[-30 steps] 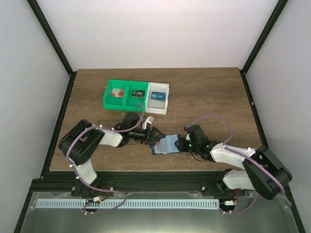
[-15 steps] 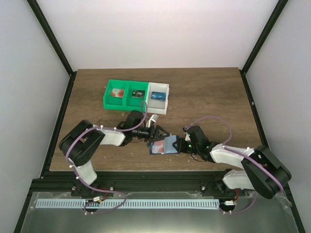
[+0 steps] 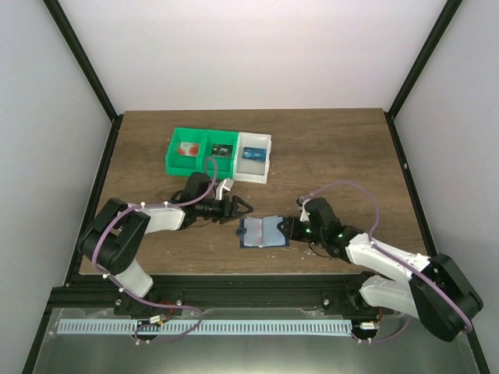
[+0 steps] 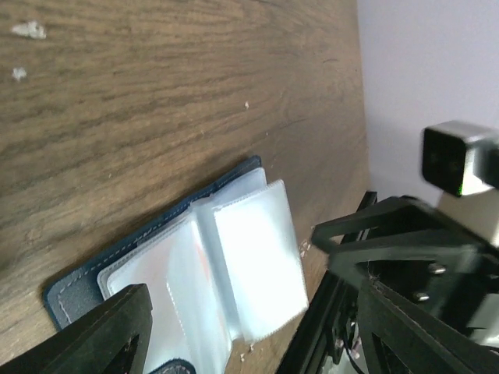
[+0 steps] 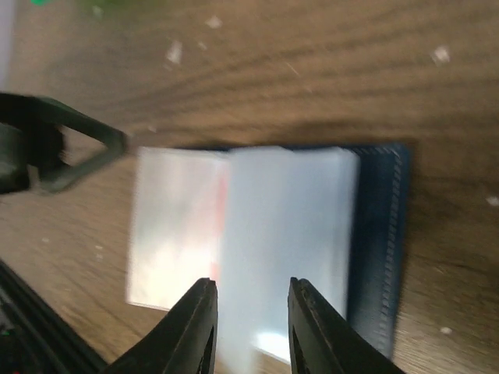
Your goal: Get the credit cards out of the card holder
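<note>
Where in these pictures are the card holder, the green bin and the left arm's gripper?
card holder (image 3: 263,231): overhead view, on its pale clear pocket panel.
green bin (image 3: 184,167): overhead view, on its near outer wall.
left gripper (image 3: 243,207): overhead view, midway between its open fingertips.

walls (image 3: 249,47): plain white | table (image 3: 327,148): dark wood grain | 2 black posts (image 3: 78,58) | light: even

Crops card holder (image 4: 195,265) at 6 o'clock in left wrist view; blurs it throughout in right wrist view.
</note>
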Action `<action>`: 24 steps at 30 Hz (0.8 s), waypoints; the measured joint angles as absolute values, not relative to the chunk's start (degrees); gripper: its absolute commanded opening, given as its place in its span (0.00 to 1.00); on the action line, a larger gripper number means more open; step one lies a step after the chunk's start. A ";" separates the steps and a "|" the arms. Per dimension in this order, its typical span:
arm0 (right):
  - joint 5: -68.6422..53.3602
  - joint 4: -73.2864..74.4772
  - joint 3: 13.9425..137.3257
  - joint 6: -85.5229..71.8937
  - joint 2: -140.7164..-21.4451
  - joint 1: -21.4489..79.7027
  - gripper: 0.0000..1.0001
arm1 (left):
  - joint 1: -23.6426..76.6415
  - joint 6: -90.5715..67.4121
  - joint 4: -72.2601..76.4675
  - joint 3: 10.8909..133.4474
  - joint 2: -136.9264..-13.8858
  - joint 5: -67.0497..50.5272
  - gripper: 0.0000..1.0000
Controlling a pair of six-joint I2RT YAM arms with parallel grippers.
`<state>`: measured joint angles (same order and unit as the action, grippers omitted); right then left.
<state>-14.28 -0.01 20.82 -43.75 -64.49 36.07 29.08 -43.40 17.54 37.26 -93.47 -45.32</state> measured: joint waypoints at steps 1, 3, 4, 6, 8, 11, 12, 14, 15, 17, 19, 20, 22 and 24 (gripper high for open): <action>-14.31 0.62 21.63 -43.75 -63.24 36.07 0.27 | 28.91 -43.42 17.69 36.82 -93.47 -45.82 0.73; -14.48 1.17 23.14 -43.77 -61.84 36.07 0.28 | 28.77 -43.44 17.91 36.36 -93.54 -46.63 0.73; -14.79 1.21 23.99 -43.81 -61.39 36.07 0.28 | 28.75 -43.44 17.98 36.27 -93.58 -46.85 0.73; -15.29 0.73 24.75 -43.90 -61.21 36.12 0.29 | 28.75 -43.42 18.39 36.25 -93.84 -47.29 0.73; -15.99 0.12 25.02 -44.01 -61.84 36.25 0.29 | 28.75 -43.42 19.33 36.25 -94.63 -47.81 0.73; -16.51 -0.03 26.17 -43.77 -65.76 36.58 0.26 | 28.75 -43.94 21.12 36.25 -96.86 -48.77 0.73; -16.51 -0.05 26.59 -43.55 -67.40 36.62 0.25 | 28.75 -44.36 21.80 36.25 -97.89 -49.19 0.73; -16.62 -0.47 26.83 -43.09 -69.93 36.62 0.23 | 28.75 -44.95 22.96 36.25 -99.33 -49.63 0.73; -16.84 -0.51 26.83 -42.96 -71.09 36.62 0.22 | 28.75 -45.30 23.73 36.21 -100.05 -49.80 0.73; -17.19 -0.71 26.83 -42.85 -72.62 36.67 0.22 | 28.75 -46.17 25.26 35.83 -101.01 -49.95 0.73; -17.43 -1.10 26.76 -42.87 -73.80 36.91 0.22 | 28.75 -47.31 27.14 35.05 -101.62 -50.41 0.72; -17.45 -1.52 26.57 -42.87 -74.02 36.95 0.22 | 28.75 -47.86 27.88 34.74 -101.78 -50.63 0.72; -17.54 -2.44 25.87 -42.92 -74.17 36.95 0.22 | 28.75 -49.17 30.02 33.87 -101.89 -50.94 0.72; -17.58 -3.27 24.95 -42.94 -74.35 36.95 0.22 | 28.86 -50.26 31.53 33.39 -101.89 -51.33 0.72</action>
<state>-17.58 -3.27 24.95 -42.94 -74.35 36.95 28.86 -50.26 31.53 33.39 -101.89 -51.33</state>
